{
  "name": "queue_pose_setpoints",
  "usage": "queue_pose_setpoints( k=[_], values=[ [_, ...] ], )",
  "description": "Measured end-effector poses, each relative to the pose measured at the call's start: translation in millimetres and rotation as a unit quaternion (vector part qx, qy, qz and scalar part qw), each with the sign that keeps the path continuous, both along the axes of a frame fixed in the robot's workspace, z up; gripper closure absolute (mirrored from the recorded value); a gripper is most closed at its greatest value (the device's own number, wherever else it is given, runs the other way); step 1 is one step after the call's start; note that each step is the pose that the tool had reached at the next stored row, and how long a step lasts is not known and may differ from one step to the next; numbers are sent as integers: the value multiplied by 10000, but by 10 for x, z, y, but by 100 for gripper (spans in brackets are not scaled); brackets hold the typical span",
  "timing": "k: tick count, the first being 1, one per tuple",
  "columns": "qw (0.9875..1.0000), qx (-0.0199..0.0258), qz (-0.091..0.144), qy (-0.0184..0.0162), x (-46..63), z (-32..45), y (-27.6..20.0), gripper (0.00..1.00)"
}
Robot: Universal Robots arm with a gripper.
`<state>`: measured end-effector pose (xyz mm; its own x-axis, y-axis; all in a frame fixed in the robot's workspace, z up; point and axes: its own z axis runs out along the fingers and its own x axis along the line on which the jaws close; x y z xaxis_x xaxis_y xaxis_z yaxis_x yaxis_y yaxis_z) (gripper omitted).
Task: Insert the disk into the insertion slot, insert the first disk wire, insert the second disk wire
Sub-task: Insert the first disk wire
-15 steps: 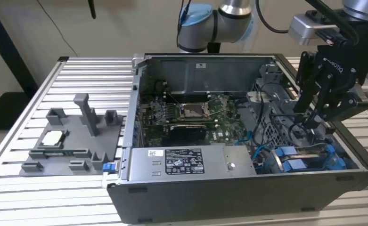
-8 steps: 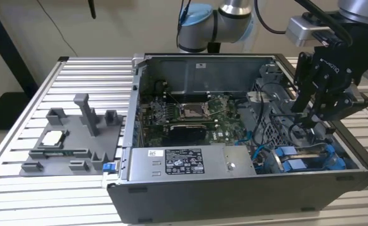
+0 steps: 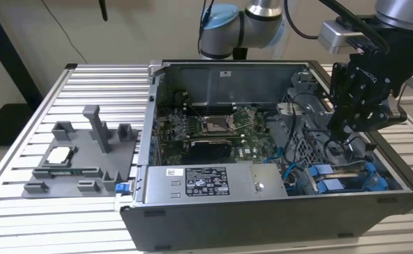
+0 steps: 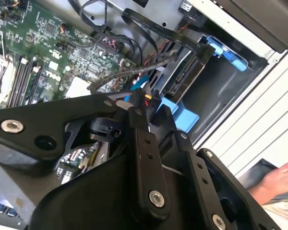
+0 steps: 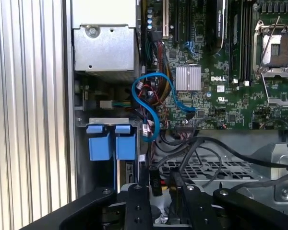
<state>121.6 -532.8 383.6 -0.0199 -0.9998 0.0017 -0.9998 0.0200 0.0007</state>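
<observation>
Pincer [image 4: 148, 106] fingers stand almost closed in the second wrist view, clenched on a small black wire plug [image 4: 145, 99] that trails red and orange leads. It hangs inside the open computer case [image 3: 263, 233], at the case's drive-bay corner on the exterior view's right. In that bay the disk [image 4: 186, 73] stands on edge, already seated and clipped in its bright blue carrier [image 4: 182, 120]. The plug is just beside the disk's end; whether they touch I cannot tell. Also within the case are the green motherboard [image 3: 213, 124] across its floor and a grey power supply [image 3: 213, 182] with a white sticker against its near wall. Outside the case, toward the exterior view's left, a grey fixture tray [image 3: 86, 159] lies on the slatted table [image 3: 23, 222].
</observation>
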Motion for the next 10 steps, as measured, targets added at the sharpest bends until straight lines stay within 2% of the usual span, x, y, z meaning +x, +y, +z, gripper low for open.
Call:
queue_pose_setpoints(
  k=[10],
  values=[
    [10000, -1, 0, 0, 0, 0, 1, 71]
  ],
)
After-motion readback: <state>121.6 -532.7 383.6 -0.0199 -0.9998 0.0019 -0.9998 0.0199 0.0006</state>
